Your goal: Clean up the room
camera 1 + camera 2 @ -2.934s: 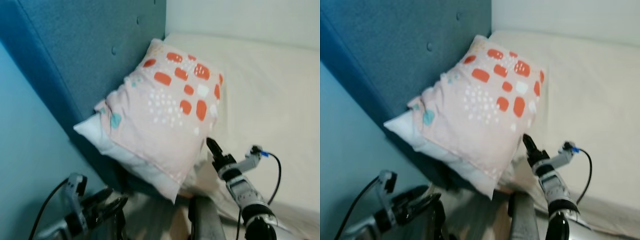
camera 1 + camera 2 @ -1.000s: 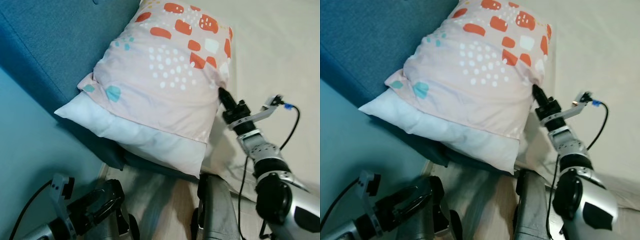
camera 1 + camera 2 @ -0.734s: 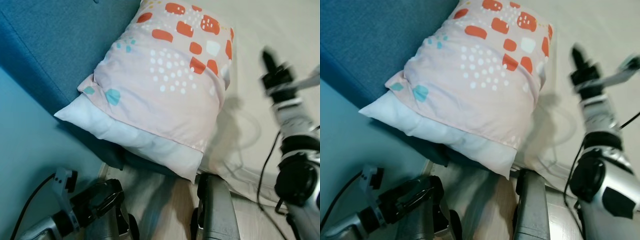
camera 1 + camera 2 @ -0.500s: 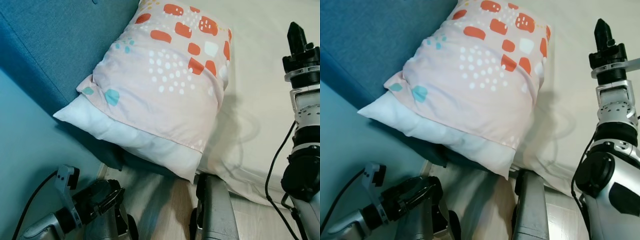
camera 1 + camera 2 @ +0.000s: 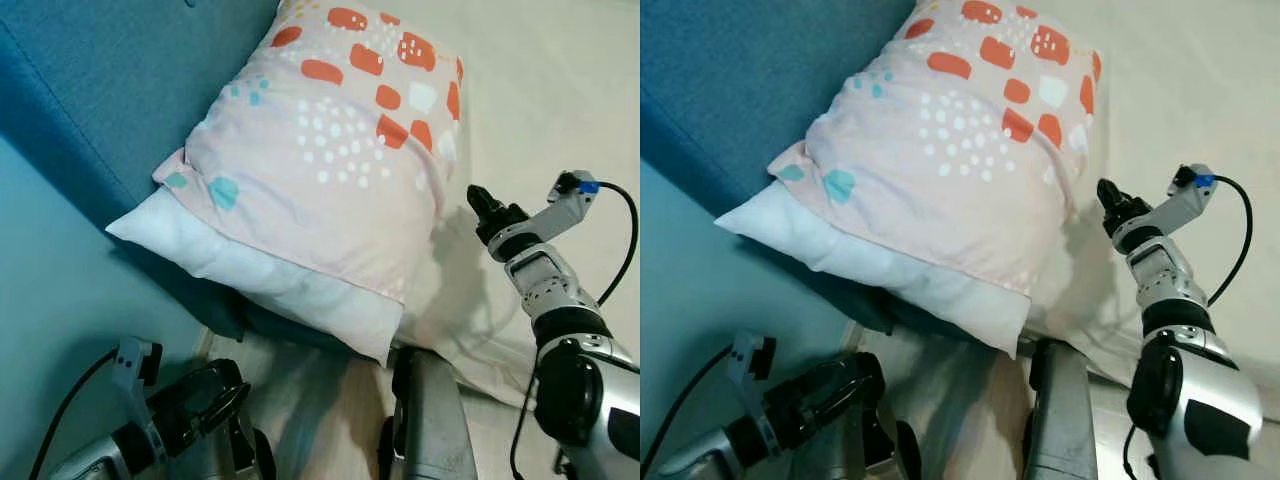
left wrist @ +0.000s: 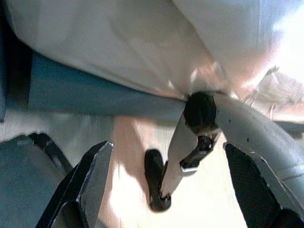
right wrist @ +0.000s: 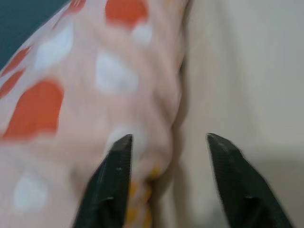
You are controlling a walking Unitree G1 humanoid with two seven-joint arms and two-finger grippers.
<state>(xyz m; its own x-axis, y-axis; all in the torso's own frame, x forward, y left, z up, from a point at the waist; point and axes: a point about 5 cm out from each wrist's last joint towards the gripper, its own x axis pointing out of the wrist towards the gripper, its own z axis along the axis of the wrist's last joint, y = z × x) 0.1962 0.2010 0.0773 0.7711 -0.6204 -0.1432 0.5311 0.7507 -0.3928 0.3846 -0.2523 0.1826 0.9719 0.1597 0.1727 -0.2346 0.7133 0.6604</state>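
A pink pillow (image 5: 330, 150) with orange patches and a white end leans against the blue headboard (image 5: 110, 90) at the head of a cream bed (image 5: 540, 90). My right gripper (image 5: 478, 198) hovers just off the pillow's right edge, pointing at it. In the right wrist view the right gripper (image 7: 168, 142) is open, and the pillow's edge (image 7: 95, 95) lies just ahead, with nothing between its fingers. My left gripper (image 5: 225, 395) hangs low beside the bed's corner. In the left wrist view it (image 6: 167, 146) is open and empty.
A teal wall (image 5: 60, 330) stands to the left of the headboard. Below the pillow's white end are the bed's blue base (image 6: 95, 92), a strip of wooden floor (image 6: 128, 156) and my own legs (image 5: 425, 420). The mattress stretches bare to the right.
My right gripper left the pillow's right edge, swung up and to the right, then came back down beside that edge. The pillow and left arm have barely moved.
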